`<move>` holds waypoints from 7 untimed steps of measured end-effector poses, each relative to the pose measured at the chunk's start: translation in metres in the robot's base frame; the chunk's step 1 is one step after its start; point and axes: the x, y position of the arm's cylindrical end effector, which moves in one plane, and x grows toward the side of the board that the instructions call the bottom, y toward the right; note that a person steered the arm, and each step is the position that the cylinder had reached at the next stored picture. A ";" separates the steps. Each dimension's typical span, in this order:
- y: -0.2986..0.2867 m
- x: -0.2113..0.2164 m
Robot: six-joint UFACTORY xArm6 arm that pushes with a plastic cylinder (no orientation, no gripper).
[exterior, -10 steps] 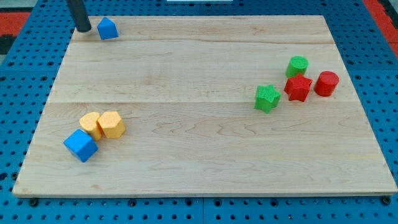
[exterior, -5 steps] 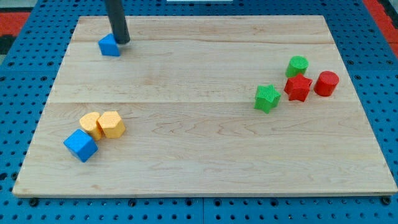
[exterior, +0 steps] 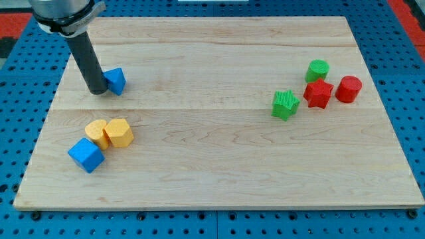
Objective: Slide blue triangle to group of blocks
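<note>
now blue triangle [exterior: 116,80] touches my tip [exterior: 97,91], on its right in the picture.

My dark, near-black rod ends in my tip [exterior: 97,91], set against a bright blue triangle block [exterior: 117,80]. The pale wooden board [exterior: 212,166] shows light tan grain in long strips. There is a yellow round-edged block [exterior: 97,133], an orange-yellow hexagonal block [exterior: 119,133] and a blue cube [exterior: 86,155]. I see a green star block [exterior: 285,104], green cylinder [exterior: 317,70], red star block [exterior: 319,93] and red cylinder [exterior: 348,88]. Around it all is a blue pegboard table [exterior: 412,133] dotted with dark holes.
</note>
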 end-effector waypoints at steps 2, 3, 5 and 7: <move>0.051 -0.043; 0.045 0.033; 0.030 -0.006; 0.004 0.058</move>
